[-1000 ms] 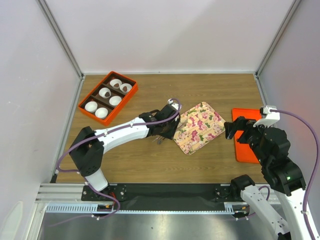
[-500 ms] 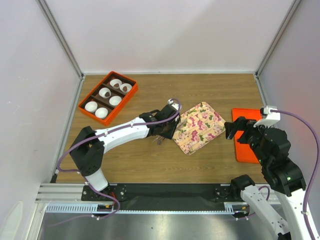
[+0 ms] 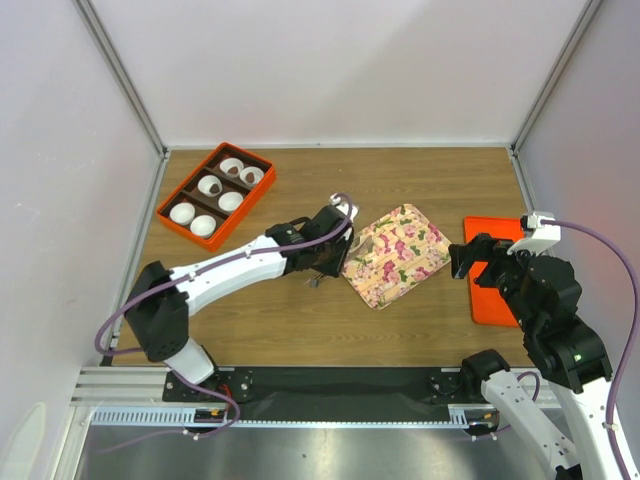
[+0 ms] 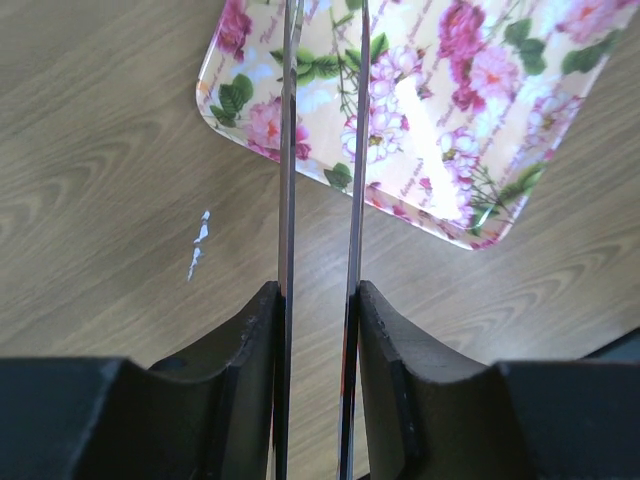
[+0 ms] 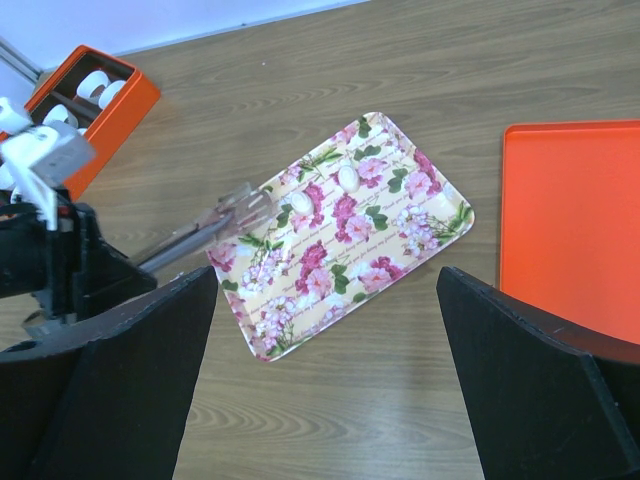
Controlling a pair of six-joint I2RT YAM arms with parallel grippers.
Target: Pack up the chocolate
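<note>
White paper cups (image 3: 232,167) sit in the orange box (image 3: 172,196) at the far left. My left gripper (image 3: 323,257) (image 4: 318,290) is shut on thin metal tongs (image 4: 288,150), whose two blades reach out over the left corner of the pink-flowered tray (image 3: 397,256) (image 4: 470,120). The tong tips also show in the right wrist view (image 5: 250,207). Two small white oval chocolates (image 5: 347,177) lie on the tray. My right gripper (image 3: 468,257) (image 5: 325,272) is open and empty, held above the table right of the tray.
A flat orange lid (image 3: 493,272) (image 5: 570,220) lies on the wooden table at the right, partly under my right arm. Grey walls and metal posts close in the table on three sides. A small white scuff (image 4: 198,243) marks the wood near the tray.
My left arm has shifted a little up and to the left with the tongs, and its elbow has swung left. The right arm, tray and box have not moved.
</note>
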